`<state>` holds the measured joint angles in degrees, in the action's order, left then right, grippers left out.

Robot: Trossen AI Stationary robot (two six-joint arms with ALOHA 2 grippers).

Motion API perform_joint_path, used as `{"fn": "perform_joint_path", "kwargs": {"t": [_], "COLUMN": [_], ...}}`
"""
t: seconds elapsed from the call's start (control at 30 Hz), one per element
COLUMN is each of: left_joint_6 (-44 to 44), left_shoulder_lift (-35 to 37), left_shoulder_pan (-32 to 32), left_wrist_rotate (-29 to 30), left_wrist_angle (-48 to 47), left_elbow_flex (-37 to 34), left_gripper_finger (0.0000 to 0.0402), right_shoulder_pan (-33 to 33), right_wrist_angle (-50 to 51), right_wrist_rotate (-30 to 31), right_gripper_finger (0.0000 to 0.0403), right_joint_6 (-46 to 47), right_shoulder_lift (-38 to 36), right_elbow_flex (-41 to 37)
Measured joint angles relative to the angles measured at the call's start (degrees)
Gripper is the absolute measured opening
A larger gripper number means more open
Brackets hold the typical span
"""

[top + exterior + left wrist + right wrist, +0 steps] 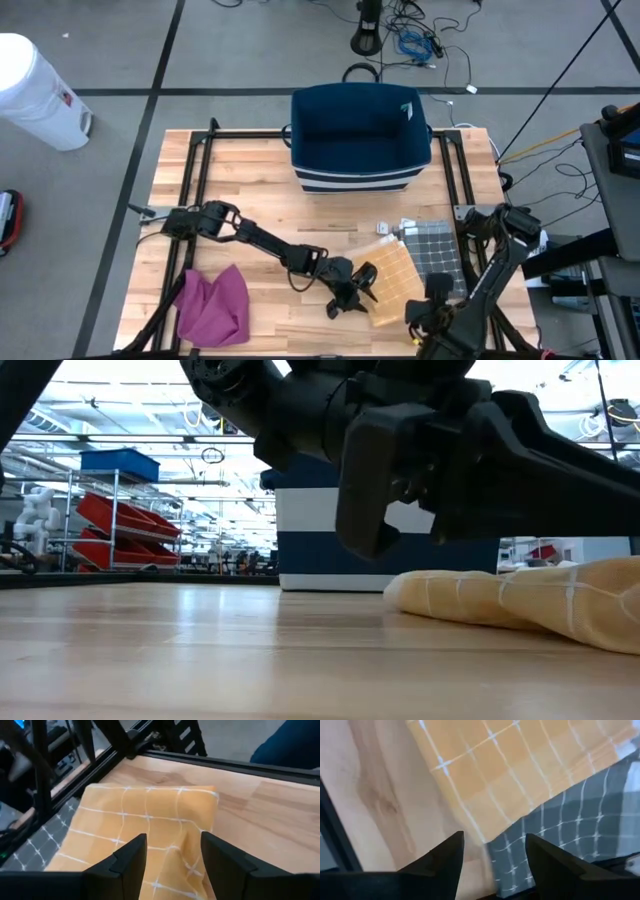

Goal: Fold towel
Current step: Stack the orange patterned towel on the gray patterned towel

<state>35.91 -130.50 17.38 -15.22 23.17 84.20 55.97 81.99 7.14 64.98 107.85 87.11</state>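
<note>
Grippers, left (352,293) and right (425,312), stand spread at yellow towel (392,283) edges.

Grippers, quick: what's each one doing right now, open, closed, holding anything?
Left gripper: open, over the yellow towel, holding nothing.
Right gripper: open, above the yellow towel's edge and the grey towel, holding nothing.

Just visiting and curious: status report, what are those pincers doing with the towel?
Left pincer open over yellow towel. Right pincer open at its edge, where it overlaps the grey towel. Nothing held. Nothing blocking.
</note>
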Motion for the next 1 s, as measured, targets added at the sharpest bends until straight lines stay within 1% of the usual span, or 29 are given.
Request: {"fn": "perform_joint_path", "kwargs": {"t": [0.07,0.1,0.23,0.33,0.4,0.53,0.6,0.73,0.8,0.9,1.0], "left_joint_6": [-1.6,-2.28,-2.72,-5.1,-7.39,-12.56,-14.08,-15.04,-14.57,-13.22,-11.52], "left_shoulder_lift": [0.0,0.0,0.04,0.04,0.09,0.26,0.31,0.31,0.33,0.37,0.35], "left_shoulder_pan": [0.43,0.73,1.4,1.51,1.56,1.56,1.54,1.5,1.56,1.58,1.89], "left_wrist_rotate": [0.76,2.27,10.96,15.0,15.77,17.07,17.58,18.64,19.97,20.4,20.84], "left_wrist_angle": [-0.72,-1.65,-9.16,-12.9,-14.25,-16.61,-17.53,-18.05,-18.53,-19.5,-19.46], "left_elbow_flex": [0.0,0.0,0.0,0.0,0.02,0.17,0.22,0.22,0.22,0.22,0.18], "left_gripper_finger": [0.0193,0.0193,0.0193,0.0193,0.0193,0.0193,0.0193,0.0193,0.0193,0.0193,0.0184], "right_shoulder_pan": [1.11,1.63,3.04,2.99,2.73,1.57,0.41,-2.1,-2.93,-3.46,-3.37], "right_wrist_angle": [-0.9,-1.88,-6.21,-7.88,-10.17,-15.58,-17.78,-20.21,-20.13,-20.06,-19.85], "right_wrist_rotate": [1.2,3.1,15.84,24.38,28.92,35.24,37.04,36.93,36.03,34.28,33.0], "right_gripper_finger": [0.0195,0.0194,0.0193,0.0192,0.0192,0.0192,0.0192,0.0192,0.0192,0.0192,0.0192], "right_joint_6": [3.09,4.66,10.11,12.79,12.69,7.97,5.26,0.49,0.08,0.38,2.75], "right_shoulder_lift": [0.0,0.0,0.0,0.04,0.1,0.37,1.04,3.38,4.61,5.94,6.23], "right_elbow_flex": [0.0,0.0,0.0,0.0,0.0,0.0,0.0,0.0,0.0,0.0,0.0]}}
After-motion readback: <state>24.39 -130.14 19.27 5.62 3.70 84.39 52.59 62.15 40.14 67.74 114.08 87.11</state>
